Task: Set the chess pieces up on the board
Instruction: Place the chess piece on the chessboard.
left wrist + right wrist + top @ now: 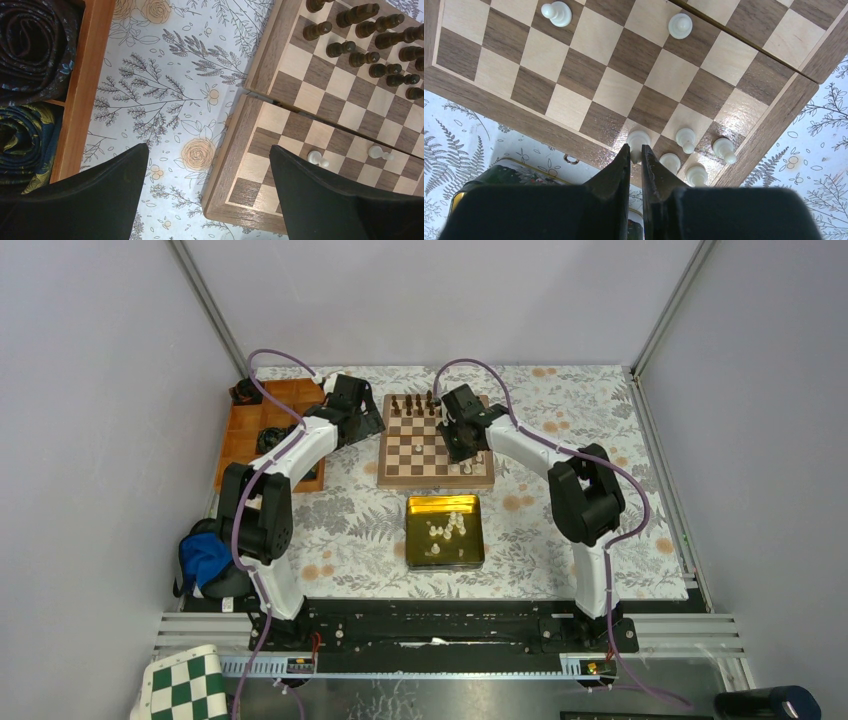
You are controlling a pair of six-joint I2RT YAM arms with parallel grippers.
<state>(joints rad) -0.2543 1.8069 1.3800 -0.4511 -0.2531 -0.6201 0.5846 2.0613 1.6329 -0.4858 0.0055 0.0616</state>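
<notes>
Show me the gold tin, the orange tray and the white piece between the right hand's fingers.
gold tin (421,513), top view, bare inside floor
orange tray (240,445), top view, bare compartment floor
white piece (639,139), right wrist view, its top

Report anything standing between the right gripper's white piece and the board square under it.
Nothing visible does. The right gripper pinches the white piece over the board; four other white pieces stand beside it, apart.

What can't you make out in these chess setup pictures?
Top view: the right gripper covers part of the board's right side.
Top view: white pieces in the gold tin are too small to name.
Right wrist: its fingertips hide the base of the white piece they pinch.
Left wrist: the dark pieces run off the right edge.
</notes>
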